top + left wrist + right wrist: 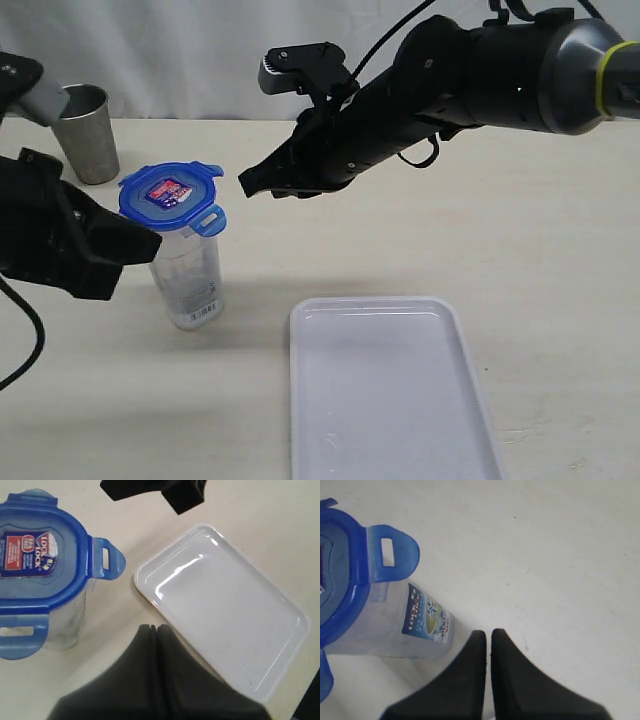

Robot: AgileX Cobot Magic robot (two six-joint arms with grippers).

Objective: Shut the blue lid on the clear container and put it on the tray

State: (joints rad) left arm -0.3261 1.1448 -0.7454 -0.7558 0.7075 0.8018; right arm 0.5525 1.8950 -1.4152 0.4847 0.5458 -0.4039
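Blue lid (170,192): on container (188,280), flaps splayed, unlatched. Container upright on table, left of tray (390,400), apart. L gripper (152,243), R gripper (245,184): both shut, empty, either side of lid. Risk: off-centre flap push tips tall container; unlatched lid slips in transfer.

Saw a grey steel cup (88,140) standing upright at the far left of the pale beige desk (540,270), mouth open to the top. Noted a plain white backdrop (170,50) behind the desk's far edge, faintly folded.
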